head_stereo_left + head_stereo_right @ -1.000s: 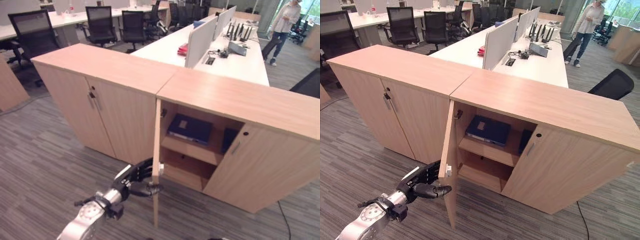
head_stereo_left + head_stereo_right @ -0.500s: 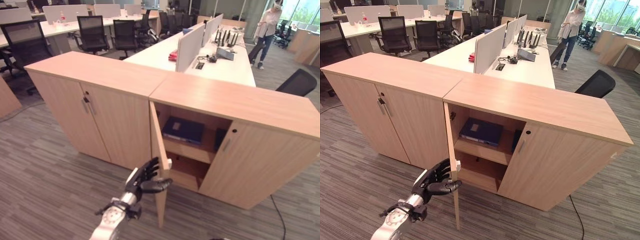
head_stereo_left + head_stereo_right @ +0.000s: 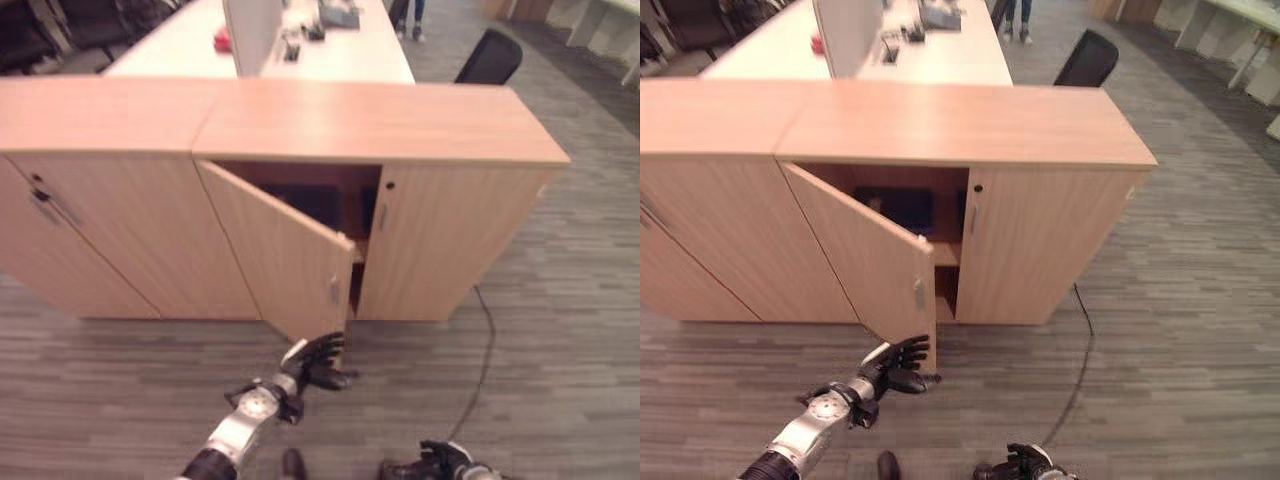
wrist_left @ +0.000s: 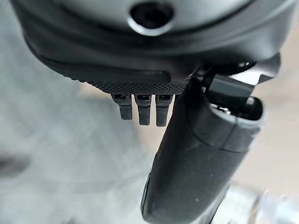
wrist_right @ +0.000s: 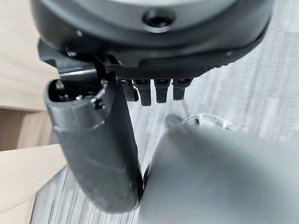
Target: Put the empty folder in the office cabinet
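Left eye view: left hand (image 3: pixel 318 362) fingers loosely spread, touching the cabinet door's (image 3: pixel 280 250) lower corner, holding nothing.

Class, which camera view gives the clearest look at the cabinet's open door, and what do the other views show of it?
The right eye view shows the open door best: its whole outer face, its handle and the left hand at its lower corner. The left eye view shows much the same. The left wrist view shows only blurred surfaces past the hand, so I cannot tell the door there; the right wrist view shows part of the door and the cabinet's opening.

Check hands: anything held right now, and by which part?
Nothing held. Left hand sits open at the cabinet door's lower free corner; right hand hangs open, low.
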